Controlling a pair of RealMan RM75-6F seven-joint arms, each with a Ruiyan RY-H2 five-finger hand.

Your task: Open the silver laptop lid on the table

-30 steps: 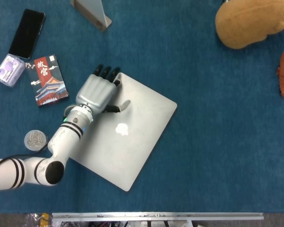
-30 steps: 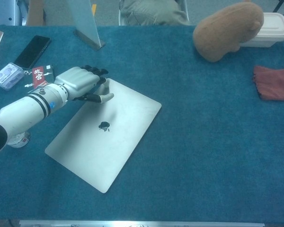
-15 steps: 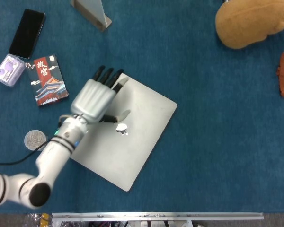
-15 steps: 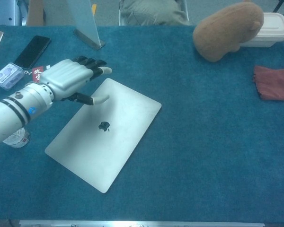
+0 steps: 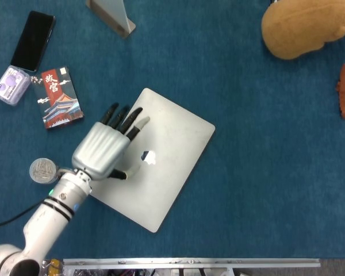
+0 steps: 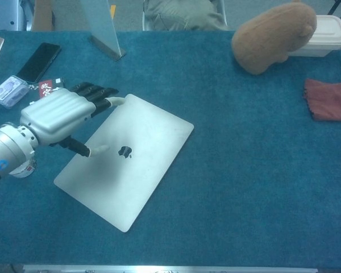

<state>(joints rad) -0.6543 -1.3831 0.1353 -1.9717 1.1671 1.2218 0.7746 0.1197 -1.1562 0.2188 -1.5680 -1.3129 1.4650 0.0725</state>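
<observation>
The silver laptop (image 5: 161,167) (image 6: 136,165) lies shut and flat on the blue table, turned at an angle, logo up. My left hand (image 5: 106,146) (image 6: 59,116) hovers over the laptop's left side, raised off the lid, palm down. Its fingers (image 5: 126,118) are stretched out and apart, the thumb (image 6: 82,149) pointing toward the logo. It holds nothing. My right hand shows in neither view.
A card box (image 5: 58,96), a small purple case (image 5: 10,85) and a black phone (image 5: 32,40) lie at the left. A round tin (image 5: 42,170) sits by my left forearm. A brown plush (image 5: 302,26), a red cloth (image 6: 328,98) and a white container (image 6: 327,34) are at the right.
My left hand has lifted off the laptop's far-left edge and drawn back toward me, its fingers uncurling. The lid stays flat.
</observation>
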